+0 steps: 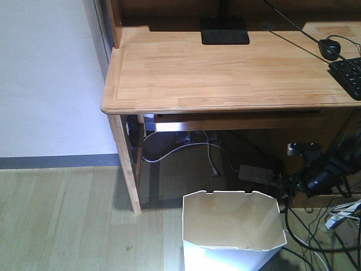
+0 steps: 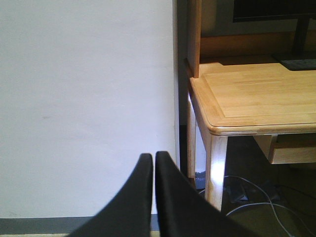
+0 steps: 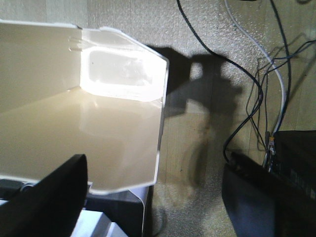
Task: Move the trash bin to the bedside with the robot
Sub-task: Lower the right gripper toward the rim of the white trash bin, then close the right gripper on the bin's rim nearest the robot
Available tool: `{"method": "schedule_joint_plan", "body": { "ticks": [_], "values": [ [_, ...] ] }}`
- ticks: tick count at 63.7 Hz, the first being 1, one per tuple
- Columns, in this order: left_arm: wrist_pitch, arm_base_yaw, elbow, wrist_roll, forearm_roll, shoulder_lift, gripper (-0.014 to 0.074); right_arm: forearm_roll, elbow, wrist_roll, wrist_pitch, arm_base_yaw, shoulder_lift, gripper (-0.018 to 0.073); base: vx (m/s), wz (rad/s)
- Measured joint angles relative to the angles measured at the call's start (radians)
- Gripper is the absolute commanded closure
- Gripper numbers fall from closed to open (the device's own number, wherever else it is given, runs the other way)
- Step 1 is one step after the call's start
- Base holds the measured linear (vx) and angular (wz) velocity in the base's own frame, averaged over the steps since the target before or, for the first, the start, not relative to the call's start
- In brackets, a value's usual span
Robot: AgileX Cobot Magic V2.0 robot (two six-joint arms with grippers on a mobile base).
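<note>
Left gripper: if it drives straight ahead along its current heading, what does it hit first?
Most likely the white wall: the shut left gripper points at it, with the desk off to the side. Depth is unclear.

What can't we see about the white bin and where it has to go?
Trash bin base: front view, cut off by the bottom edge.
Bin's inside floor: front view, hidden behind its own near wall.
Bed: in no view.
Keyboard: front view, cut off by the right edge.
</note>
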Motion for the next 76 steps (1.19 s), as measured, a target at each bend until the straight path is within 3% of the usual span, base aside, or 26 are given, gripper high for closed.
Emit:
{"method": "schedule_joint_plan", "body": {
  "ticks": [24, 52, 60, 71, 76],
  "values": [
    [0.000, 0.000, 0.000, 0.000, 0.000, 0.000, 0.0603, 0.021, -0.259, 0.000, -0.010, 0.001, 0.359, 0.0010, 0.00, 0.00],
    [0.000, 0.000, 0.000, 0.000, 0.000, 0.000, 0.0603, 0.041, -0.483, 0.000, 0.036, 0.022, 0.591, 0.0049, 0.00, 0.00],
    [0.000, 0.000, 0.000, 0.000, 0.000, 0.000, 0.0603, 0.046, -0.532, 0.000, 0.059, 0.035, 0.628, 0.0181, 0.00, 0.00],
    [0.000, 0.000, 0.000, 0.000, 0.000, 0.000, 0.0603, 0.045, -0.584, 0.018, 0.094, 0.035, 0.660, 0.0579, 0.00, 0.00],
    [0.000, 0.000, 0.000, 0.000, 0.000, 0.000, 0.0603, 0.045, -0.594, 0.024, 0.094, 0.030, 0.661, 0.0572, 0.00, 0.00]
  ]
}}
